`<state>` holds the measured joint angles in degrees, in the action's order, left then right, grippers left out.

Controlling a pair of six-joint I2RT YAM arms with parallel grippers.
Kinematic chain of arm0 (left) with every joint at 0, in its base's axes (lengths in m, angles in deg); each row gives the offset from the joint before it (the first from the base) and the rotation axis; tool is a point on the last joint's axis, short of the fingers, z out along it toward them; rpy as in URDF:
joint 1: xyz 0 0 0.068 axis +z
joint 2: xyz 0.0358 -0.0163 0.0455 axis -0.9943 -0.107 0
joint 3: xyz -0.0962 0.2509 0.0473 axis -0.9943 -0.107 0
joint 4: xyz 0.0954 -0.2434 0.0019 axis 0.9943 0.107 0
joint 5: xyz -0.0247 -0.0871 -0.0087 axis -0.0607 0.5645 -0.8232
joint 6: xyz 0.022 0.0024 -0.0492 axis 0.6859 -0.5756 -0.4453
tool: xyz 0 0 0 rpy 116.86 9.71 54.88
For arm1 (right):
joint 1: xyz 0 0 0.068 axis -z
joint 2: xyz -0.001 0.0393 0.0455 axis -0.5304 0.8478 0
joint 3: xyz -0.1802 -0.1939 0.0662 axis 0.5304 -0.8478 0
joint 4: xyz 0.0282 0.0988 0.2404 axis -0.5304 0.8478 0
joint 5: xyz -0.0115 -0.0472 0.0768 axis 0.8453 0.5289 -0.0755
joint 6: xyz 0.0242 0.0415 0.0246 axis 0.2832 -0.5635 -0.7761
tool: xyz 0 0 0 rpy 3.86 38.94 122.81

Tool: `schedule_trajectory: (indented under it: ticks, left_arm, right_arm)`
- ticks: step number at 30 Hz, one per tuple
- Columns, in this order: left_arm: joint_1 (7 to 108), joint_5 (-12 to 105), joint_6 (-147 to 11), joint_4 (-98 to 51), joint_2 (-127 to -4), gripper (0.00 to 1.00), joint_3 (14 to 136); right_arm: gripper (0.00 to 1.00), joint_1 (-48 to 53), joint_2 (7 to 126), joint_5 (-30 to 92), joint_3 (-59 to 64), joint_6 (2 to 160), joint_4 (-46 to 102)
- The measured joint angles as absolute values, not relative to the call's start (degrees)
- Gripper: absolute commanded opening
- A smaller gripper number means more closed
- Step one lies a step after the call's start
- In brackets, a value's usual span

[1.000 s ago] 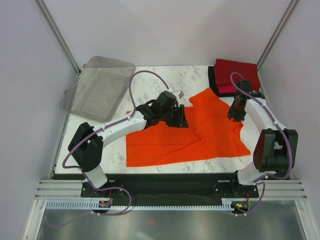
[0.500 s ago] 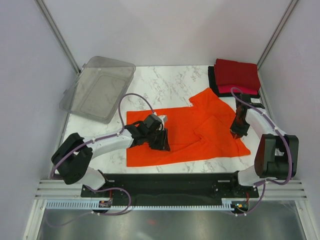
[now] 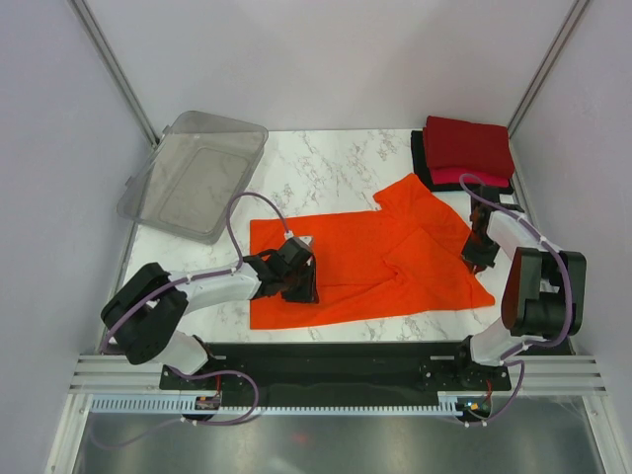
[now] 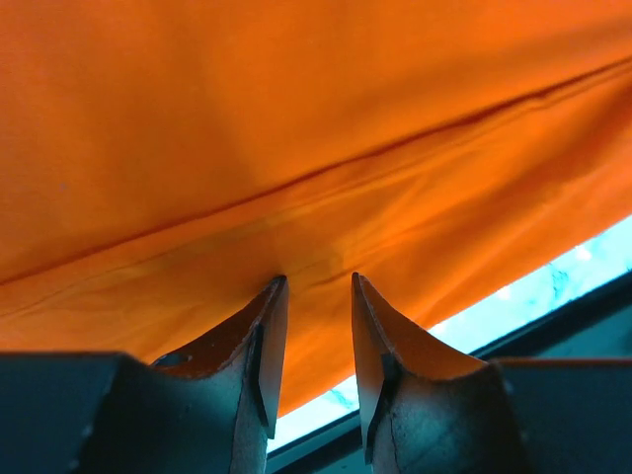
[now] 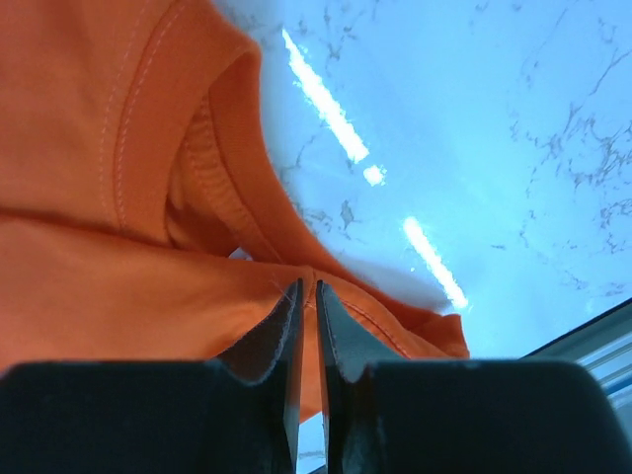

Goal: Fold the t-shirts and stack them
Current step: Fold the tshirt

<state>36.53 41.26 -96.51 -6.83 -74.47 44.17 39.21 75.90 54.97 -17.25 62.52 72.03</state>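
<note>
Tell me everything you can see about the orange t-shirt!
The orange t-shirt is bright, soft-looking cloth with stitched hems and a ribbed collar. It lies spread out on the marble table, wrinkled, its right part bunched over itself. The left end effector rests on its near left part, jaws apart; the right end effector moves over its right edge, jaws shut.

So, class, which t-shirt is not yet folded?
The bright orange t-shirt, lying spread out. The dark red shirt, pinkish-red shirt and black shirt are folded rectangles, stacked at the far right.
</note>
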Motion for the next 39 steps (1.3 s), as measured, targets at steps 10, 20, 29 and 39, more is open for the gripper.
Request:
schedule_trajectory:
  ticks: [10, 20, 29, 39]
  left_arm:
    - [37.6, 41.3, -97.7, -8.4, -75.5, 0.4, 43.8]
    - [37.7, 41.0, -97.7, -8.6, -74.1, 0.4, 42.8]
    - [37.7, 39.9, -97.7, -8.3, -71.8, 0.4, 41.0]
    - [37.7, 39.8, -97.6, -8.3, -71.8, 0.4, 41.0]
  right_arm:
    - [0.15, 42.0, 78.3, 58.5, -18.5, 64.0, 68.6]
    - [0.15, 42.0, 72.2, 57.3, -17.0, 60.8, 73.3]
    - [0.09, 42.0, 66.1, 47.1, -18.5, 57.1, 75.5]
    - [0.07, 42.0, 71.2, 48.0, -23.6, 56.2, 71.9]
